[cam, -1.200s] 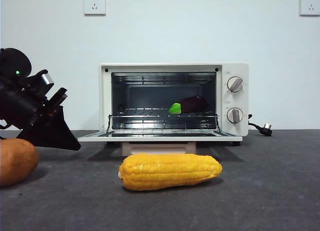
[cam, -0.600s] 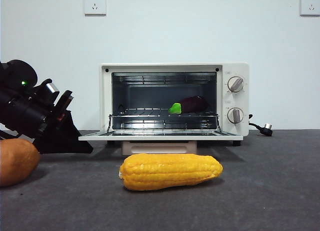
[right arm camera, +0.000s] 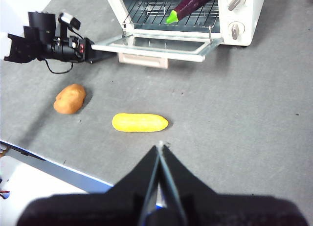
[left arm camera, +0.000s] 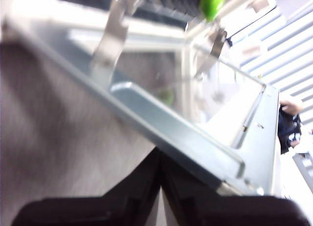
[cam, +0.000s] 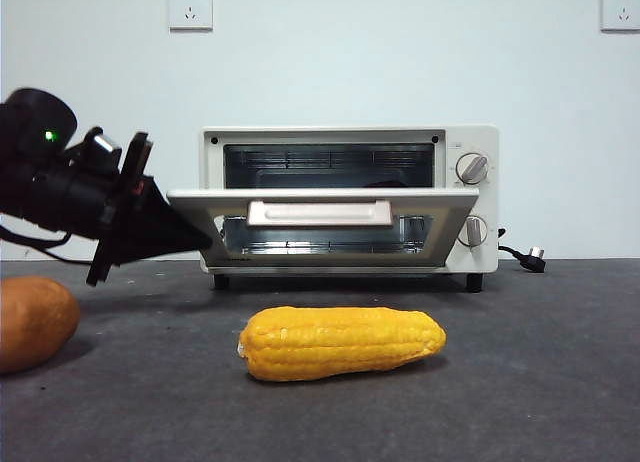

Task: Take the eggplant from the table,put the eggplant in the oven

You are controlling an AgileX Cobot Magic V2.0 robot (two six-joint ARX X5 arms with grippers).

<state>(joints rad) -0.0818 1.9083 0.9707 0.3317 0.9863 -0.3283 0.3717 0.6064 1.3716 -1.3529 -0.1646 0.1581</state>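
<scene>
Already the job looks nearly finished, with only the door left to shut. Farthest left in the front view sits a rounded orange-brown potato-like vegetable [cam: 33,323] on the dark grey speckled table [cam: 540,382]. Just above it the left gripper [cam: 195,240] reaches in from the side, its black jaws pressed together into one wedge with nothing held between them, the tip tucked under the left corner of the oven's glass door [cam: 320,214]. The left wrist view shows the same: closed jaws [left arm camera: 159,162] against the underside of the door's metal edge [left arm camera: 195,152]. That door is tilted about halfway up, its beige bar handle [cam: 318,213] facing forward.

Next comes the yellow corn cob [cam: 341,342], lying crosswise on the table in front of the small cream-white toaster oven [cam: 470,197]. Inside, on the wire rack [right arm camera: 161,13], rests the dark purple eggplant with its bright green stem cap [right arm camera: 188,4], long axis running diagonally, stem towards the door opening and the left. It lies beyond the left gripper, up and behind the door the jaws are lifting, so I judge the left arm need only push the door onward.

The right gripper [right arm camera: 160,152], jaws closed and empty, waits high above the near table edge, well apart from the oven.
</scene>
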